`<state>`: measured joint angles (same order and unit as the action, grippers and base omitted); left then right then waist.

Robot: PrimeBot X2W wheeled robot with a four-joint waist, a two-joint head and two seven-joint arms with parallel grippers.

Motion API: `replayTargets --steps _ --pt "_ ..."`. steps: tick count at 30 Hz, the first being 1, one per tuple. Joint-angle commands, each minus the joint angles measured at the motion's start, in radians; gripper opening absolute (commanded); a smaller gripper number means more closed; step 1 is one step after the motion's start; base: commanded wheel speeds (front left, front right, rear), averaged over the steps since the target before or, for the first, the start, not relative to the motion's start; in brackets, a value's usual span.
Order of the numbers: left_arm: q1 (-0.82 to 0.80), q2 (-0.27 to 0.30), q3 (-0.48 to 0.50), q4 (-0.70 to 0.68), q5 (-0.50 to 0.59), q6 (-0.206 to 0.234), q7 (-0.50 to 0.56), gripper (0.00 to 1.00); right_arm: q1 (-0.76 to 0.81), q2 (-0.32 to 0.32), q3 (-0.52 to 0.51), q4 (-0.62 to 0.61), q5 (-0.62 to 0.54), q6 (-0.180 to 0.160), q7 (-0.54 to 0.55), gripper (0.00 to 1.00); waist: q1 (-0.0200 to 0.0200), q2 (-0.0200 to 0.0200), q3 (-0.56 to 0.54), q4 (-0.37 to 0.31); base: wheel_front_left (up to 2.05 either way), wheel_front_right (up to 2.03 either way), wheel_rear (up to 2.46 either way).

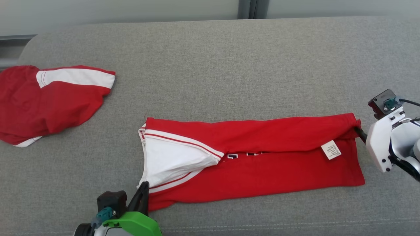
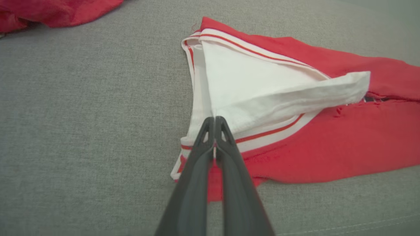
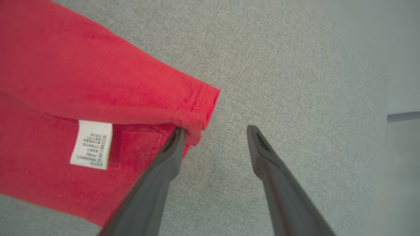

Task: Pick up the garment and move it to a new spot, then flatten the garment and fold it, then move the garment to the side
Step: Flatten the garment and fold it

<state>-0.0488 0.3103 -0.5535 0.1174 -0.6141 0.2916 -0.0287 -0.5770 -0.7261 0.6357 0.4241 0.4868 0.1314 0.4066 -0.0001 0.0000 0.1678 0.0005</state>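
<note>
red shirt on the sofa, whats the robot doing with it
The robot is partway through folding the red shirt, which lies in a long band on the grey sofa. Its left gripper is shut on the shirt's white-trimmed end. The right gripper is open at the hem corner, with one finger touching it. Another red and white garment lies apart to the left.

- Left gripper point(image 2: 214, 119): two long dark grey fingers point(image 2: 190, 193), tapering to points, with triangular cut-outs near the tips.
- Green shell point(image 1: 134, 224) behind, glossy and rounded.
- Black block point(image 1: 111, 200) beside it, with teal plug point(image 1: 104, 214).
- Right gripper point(image 3: 215, 129): same slim, dark, smooth fingers.
- White shell point(image 1: 380, 141), angular, with dark screws point(image 1: 388, 169) near the lower edge.
- Second block point(image 1: 380, 100), black, on top, with second plug point(image 1: 390, 104), teal, and black cable point(image 1: 408, 102) out the side.
- Pale grey rounded joint point(image 1: 407, 137) behind the white shell.
</note>
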Motion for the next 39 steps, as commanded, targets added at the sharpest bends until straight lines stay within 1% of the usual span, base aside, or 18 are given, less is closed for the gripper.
replayTargets --steps 1,2,7,9,12,14,15,16,18,19,21,23,24,26,30,33,35,39 --pt "0.011 0.003 -0.002 0.007 0.013 0.003 -0.005 0.72 -0.004 0.009 -0.009 0.004 0.000 -0.001 -0.008 1.00 0.0001 0.0000 -0.005 0.000 0.00 0.00 0.00" --pt "0.014 0.003 -0.007 0.014 0.012 0.005 -0.001 1.00 -0.002 0.012 -0.016 0.001 -0.003 -0.001 -0.016 1.00 0.0001 0.0000 -0.008 0.000 0.00 0.00 0.00" --pt "0.027 0.003 -0.017 0.045 0.013 0.006 0.000 1.00 0.031 0.033 -0.069 -0.013 -0.017 -0.001 -0.051 1.00 0.0001 0.0000 -0.028 0.001 0.00 0.00 0.00" --pt "0.029 0.012 -0.017 0.055 0.014 0.003 -0.005 1.00 0.054 0.040 -0.094 -0.022 -0.019 -0.001 -0.064 1.00 0.0001 0.0000 -0.037 0.003 0.00 0.00 0.00" --pt "0.038 0.025 -0.003 0.058 0.012 0.005 -0.030 1.00 0.101 0.057 -0.157 -0.030 -0.025 -0.001 -0.095 1.00 0.0001 0.0000 -0.055 0.008 0.00 0.00 0.00" --pt "0.041 0.035 0.011 0.053 0.016 0.006 -0.058 1.00 0.138 0.082 -0.218 -0.035 -0.031 -0.001 -0.124 1.00 0.0001 0.0000 -0.069 0.012 0.00 0.00 0.00" --pt "0.041 0.035 0.011 0.053 0.016 0.006 -0.058 1.00 0.138 0.082 -0.218 -0.035 -0.031 -0.001 -0.124 1.00 0.0001 0.0000 -0.069 0.012 0.00 0.00 0.00" --pt "0.039 0.045 0.031 0.048 0.022 0.008 -0.098 1.00 0.179 0.121 -0.292 -0.040 -0.040 -0.001 -0.158 1.00 0.0001 0.0000 -0.083 0.014 0.00 0.00 0.00" --pt "0.041 0.048 0.057 0.047 0.021 0.019 -0.143 1.00 0.219 0.172 -0.371 -0.047 -0.054 -0.001 -0.192 1.00 0.0001 0.0000 -0.096 0.014 0.00 0.00 0.00" --pt "0.041 0.048 0.057 0.047 0.021 0.019 -0.143 1.00 0.219 0.172 -0.371 -0.047 -0.054 -0.001 -0.192 1.00 0.0001 0.0000 -0.096 0.014 0.00 0.00 0.00" --pt "0.047 0.044 0.084 0.046 0.014 0.029 -0.178 1.00 0.253 0.232 -0.441 -0.058 -0.092 -0.001 -0.223 1.00 0.0001 0.0000 -0.108 0.010 0.00 0.00 0.00" --pt "0.050 0.033 0.113 0.033 0.006 0.028 -0.205 1.00 0.284 0.297 -0.504 -0.074 -0.133 -0.001 -0.249 1.00 0.0001 0.0000 -0.122 0.006 0.00 0.00 0.00" --pt "0.051 0.031 0.125 0.025 0.008 0.033 -0.214 1.00 0.298 0.332 -0.526 -0.085 -0.151 -0.001 -0.262 1.00 0.0001 0.0000 -0.128 0.004 0.00 0.00 0.00" --pt "0.055 0.026 0.152 0.009 0.004 0.031 -0.226 1.00 0.320 0.393 -0.568 -0.108 -0.186 -0.001 -0.290 1.00 0.0001 0.0000 -0.139 0.000 0.00 0.00 0.00" --pt "0.047 0.009 0.200 -0.011 0.010 -0.003 -0.236 1.00 0.361 0.513 -0.639 -0.148 -0.221 -0.001 -0.356 1.00 0.0001 0.0000 -0.158 0.000 0.00 0.00 0.00" --pt "0.027 -0.014 0.240 -0.032 0.028 -0.042 -0.237 1.00 0.388 0.577 -0.677 -0.167 -0.230 -0.001 -0.405 1.00 0.0001 0.0000 -0.172 0.008 0.00 0.00 0.00" --pt "0.023 -0.028 0.259 -0.035 0.046 -0.076 -0.237 1.00 0.406 0.606 -0.697 -0.177 -0.231 -0.001 -0.435 1.00 0.0001 0.0000 -0.178 0.015 0.00 0.00 0.00" --pt "0.025 -0.062 0.305 -0.031 0.087 -0.149 -0.236 1.00 0.442 0.643 -0.690 -0.194 -0.212 -0.001 -0.485 1.00 0.0001 0.0000 -0.190 0.026 0.00 0.00 0.00"
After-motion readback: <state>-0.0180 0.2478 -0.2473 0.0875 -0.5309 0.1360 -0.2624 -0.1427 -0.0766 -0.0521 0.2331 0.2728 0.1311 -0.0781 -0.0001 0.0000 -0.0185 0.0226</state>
